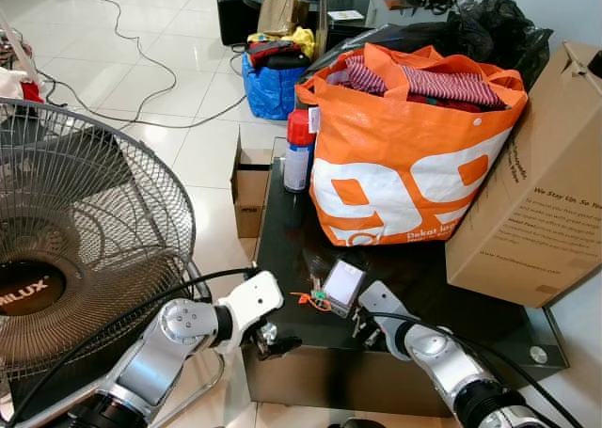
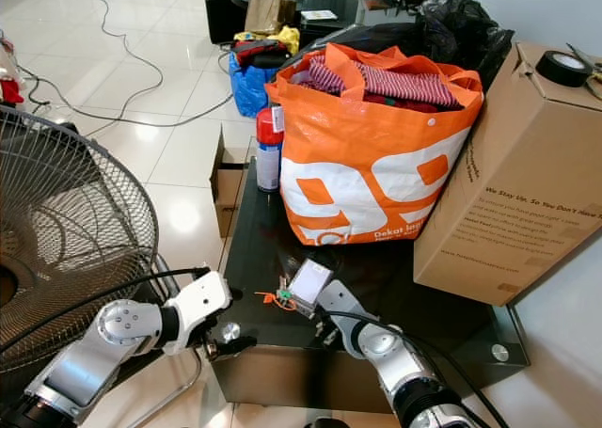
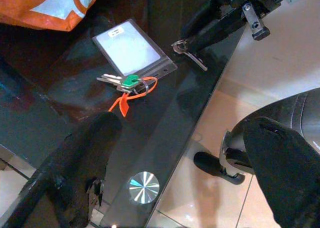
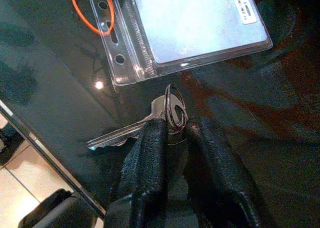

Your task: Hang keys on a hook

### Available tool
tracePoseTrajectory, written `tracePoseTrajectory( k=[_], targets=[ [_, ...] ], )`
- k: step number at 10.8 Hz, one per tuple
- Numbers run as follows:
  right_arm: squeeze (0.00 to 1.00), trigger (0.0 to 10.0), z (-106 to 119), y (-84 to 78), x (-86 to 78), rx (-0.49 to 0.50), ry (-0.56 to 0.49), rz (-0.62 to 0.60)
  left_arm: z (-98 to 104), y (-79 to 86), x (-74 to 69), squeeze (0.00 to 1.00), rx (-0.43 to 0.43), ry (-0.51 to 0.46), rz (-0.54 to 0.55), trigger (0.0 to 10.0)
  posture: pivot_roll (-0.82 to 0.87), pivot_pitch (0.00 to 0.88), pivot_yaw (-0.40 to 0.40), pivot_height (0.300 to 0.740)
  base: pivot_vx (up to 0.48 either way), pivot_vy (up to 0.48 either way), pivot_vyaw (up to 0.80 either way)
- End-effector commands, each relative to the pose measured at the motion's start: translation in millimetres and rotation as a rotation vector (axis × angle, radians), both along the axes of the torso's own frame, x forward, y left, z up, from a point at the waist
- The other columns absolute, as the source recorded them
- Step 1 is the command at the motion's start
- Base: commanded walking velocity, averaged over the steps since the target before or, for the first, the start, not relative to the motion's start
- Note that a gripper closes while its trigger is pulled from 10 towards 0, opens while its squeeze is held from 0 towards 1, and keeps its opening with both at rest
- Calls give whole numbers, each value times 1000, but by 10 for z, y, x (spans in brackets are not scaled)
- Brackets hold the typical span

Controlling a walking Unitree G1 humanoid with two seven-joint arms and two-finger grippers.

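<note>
We see a low worktop of black glass (image 1: 282,230) in front of the robot. Near its front edge lies a clear plastic badge holder with a white card (image 3: 133,50), and beside its corner is a small bunch of silver keys with a green cap (image 3: 127,81), tied with a thin orange cord (image 3: 122,103). All of this lies flat on the glass.

The right pincer (image 4: 172,135) is low at the worktop, just next to the badge holder. Its two black fingers (image 4: 150,158) are pressed together on a single silver key with a dark metal ring (image 4: 172,110); the ring stands up between the fingertips and the blade of the key lies on the glass, pointing toward the edge of the worktop.

The left pincer (image 1: 273,341) hangs at the front edge of the worktop, a little away from the key bunch. Its fingers (image 3: 85,158) are spread wide and hold nothing.

Behind the keys stands a large orange shopping bag with white print (image 1: 404,174), full of clothes. To its left is a white spray can with a red cap (image 1: 299,150), and to its right a brown cardboard box (image 1: 536,193). On the robot's left stands a grey electric fan with a wire guard (image 1: 85,230) on the tiled white floor (image 1: 169,61).
</note>
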State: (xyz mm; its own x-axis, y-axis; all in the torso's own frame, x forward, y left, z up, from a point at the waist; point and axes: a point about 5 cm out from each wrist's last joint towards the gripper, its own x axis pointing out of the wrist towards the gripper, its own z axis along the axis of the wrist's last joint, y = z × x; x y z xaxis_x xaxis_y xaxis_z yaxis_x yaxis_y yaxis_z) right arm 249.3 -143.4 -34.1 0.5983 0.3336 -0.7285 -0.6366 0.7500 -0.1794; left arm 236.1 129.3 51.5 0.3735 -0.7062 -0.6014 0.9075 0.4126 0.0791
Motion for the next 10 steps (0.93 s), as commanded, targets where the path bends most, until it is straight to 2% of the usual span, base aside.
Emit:
tracePoseTrajectory(
  k=[1,2,6,7,8,10],
  targets=[
    [0,4706,-34,-42,-29,-6,24,-17,-4,-13,-10,0,4,-4,-4,10000,-120,0,-70,740,0,0,0],
    [0,0,-30,-38,-26,4,25,-19,-4,-16,-6,0,4,-4,-4,10000,-121,0,-70,740,0,0,0],
    [0,0,-23,-81,-14,3,17,-37,-4,-22,7,0,3,-5,-2,10000,-121,0,-70,740,0,0,0],
    [0,0,-11,-99,-2,32,20,-63,-2,-20,13,0,3,-7,1,10000,-121,0,-70,740,0,0,0],
    [0,0,33,-133,29,79,-5,-120,12,-14,33,0,-6,-22,18,10000,-117,0,-70,740,0,0,0],
    [0,0,235,-179,91,348,-102,-282,116,-15,121,0,-88,-64,107,10000,-113,0,-60,740,0,0,0]
  ],
)
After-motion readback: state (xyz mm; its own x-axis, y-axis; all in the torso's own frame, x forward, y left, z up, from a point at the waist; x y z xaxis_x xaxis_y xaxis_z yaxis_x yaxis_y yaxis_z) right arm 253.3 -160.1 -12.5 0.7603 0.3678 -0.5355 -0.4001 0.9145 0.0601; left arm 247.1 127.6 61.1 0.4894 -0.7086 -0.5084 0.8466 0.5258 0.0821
